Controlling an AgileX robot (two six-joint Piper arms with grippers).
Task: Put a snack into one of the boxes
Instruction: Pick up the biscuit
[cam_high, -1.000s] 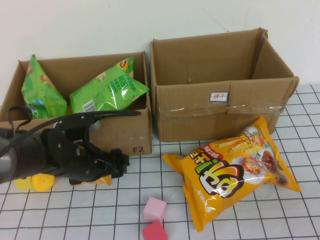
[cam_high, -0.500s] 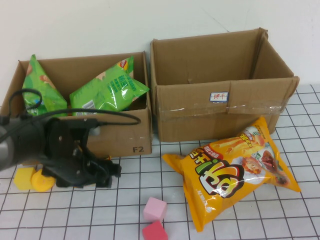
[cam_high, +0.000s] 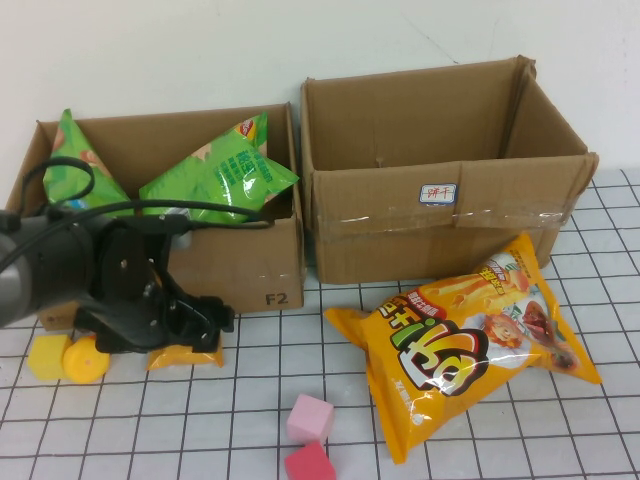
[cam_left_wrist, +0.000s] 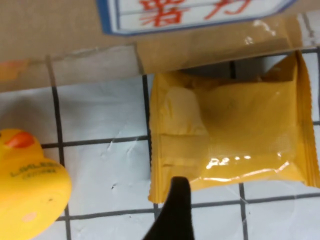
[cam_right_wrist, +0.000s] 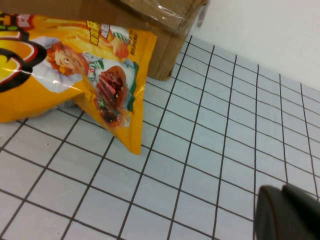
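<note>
A small orange snack packet lies flat on the gridded table in front of the left box. My left gripper hovers just above it, open. Only one black finger shows in the left wrist view, at the packet's edge, and nothing is held. Two green snack bags sit in the left box. The right box looks empty. A large orange chip bag lies in front of it. My right gripper is shut over bare table beside that bag, outside the high view.
A yellow rubber duck and a yellow block lie left of the small packet. Two pink cubes sit near the table's front edge. The left arm's cable loops over the left box's front wall.
My left arm has moved a little to the left. The small orange packet, hidden half a second ago, now shows under the gripper. The right arm is still.
</note>
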